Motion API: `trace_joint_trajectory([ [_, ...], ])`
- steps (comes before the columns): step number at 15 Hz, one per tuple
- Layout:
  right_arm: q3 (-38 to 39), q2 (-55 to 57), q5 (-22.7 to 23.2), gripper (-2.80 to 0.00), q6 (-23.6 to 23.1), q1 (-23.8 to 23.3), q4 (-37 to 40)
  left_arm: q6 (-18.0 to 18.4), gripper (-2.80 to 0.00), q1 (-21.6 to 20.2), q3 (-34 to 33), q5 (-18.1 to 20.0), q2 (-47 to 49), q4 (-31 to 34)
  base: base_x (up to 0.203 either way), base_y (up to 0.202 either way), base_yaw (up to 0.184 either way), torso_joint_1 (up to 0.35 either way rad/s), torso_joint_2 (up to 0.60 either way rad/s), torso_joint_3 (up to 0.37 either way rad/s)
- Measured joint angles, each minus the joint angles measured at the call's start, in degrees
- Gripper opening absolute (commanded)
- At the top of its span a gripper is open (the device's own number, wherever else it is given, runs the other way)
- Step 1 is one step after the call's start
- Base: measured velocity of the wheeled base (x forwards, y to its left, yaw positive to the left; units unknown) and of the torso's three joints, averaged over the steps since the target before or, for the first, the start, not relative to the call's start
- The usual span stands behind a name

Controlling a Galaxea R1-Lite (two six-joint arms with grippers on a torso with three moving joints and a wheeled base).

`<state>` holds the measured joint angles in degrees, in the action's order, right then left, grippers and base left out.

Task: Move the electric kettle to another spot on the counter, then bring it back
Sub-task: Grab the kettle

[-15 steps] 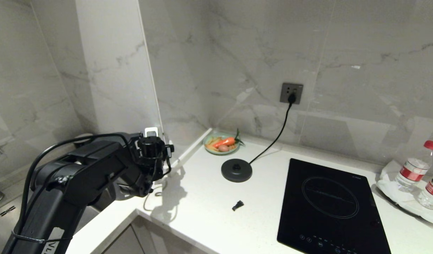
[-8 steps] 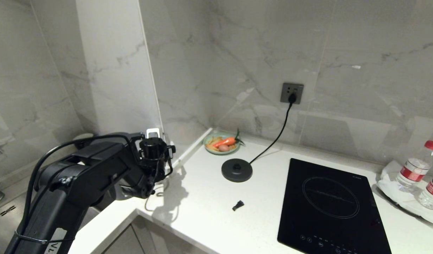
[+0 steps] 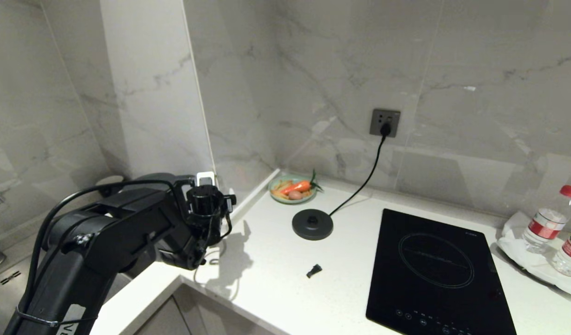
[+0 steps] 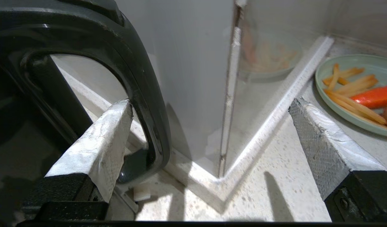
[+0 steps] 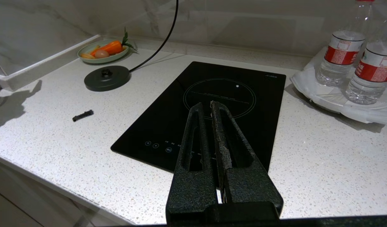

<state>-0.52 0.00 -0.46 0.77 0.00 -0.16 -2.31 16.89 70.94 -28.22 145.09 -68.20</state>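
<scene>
Left gripper [image 4: 209, 138]: we see its jaws spread wide, with the taped fingers [image 4: 95, 145] well apart. One finger reaches through the loop handle [image 4: 146, 104] of the electric kettle [image 4: 10, 104]; the other stands on the open counter side, clear of the handle. We cannot tell whether the inner finger touches the handle.

Electric kettle: we find it at the far left of the counter [image 3: 276, 260], beside the white wall pillar [image 3: 150, 93], off its base. In the head view the left arm [image 3: 109, 232] hides it.

Left arm: we see it reaching in from the near left, over the left corner of the counter.

Right gripper [image 5: 210, 113]: we see its jaws pressed together, holding nothing, hanging over the near edge of the hob [image 3: 434, 270].

Base disc [image 3: 312, 224]: it lies bare near the far wall, with its cord [image 3: 360, 184] running up to the wall socket [image 3: 384, 123].

Plate [image 3: 292, 190]: it sits just beyond the base disc, in the far corner, holding a carrot [image 3: 297, 187] and fries.

Small black part [image 3: 314, 270]: it lies on the counter, nearer than the base disc and left of the hob.

Water bottles [image 3: 546, 223]: two stand on a white tray [image 3: 527, 260] at the far right.
</scene>
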Motion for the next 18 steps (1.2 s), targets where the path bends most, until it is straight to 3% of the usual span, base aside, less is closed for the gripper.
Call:
trace_joint_trajectory([
  [10,0.0,0.0,0.0,-2.8,0.0,0.0,0.0,0.1,0.0,2.2,-6.8,0.0,-2.4,-4.6,0.0,0.0,0.0,0.0,0.0,0.0],
  [18,0.0,0.0,0.0,-2.8,0.0,0.0,0.0,1.7,0.0,-1.1,-2.6,-0.1,-0.9,-3.9,0.0,0.0,0.0,0.0,0.0,0.0],
])
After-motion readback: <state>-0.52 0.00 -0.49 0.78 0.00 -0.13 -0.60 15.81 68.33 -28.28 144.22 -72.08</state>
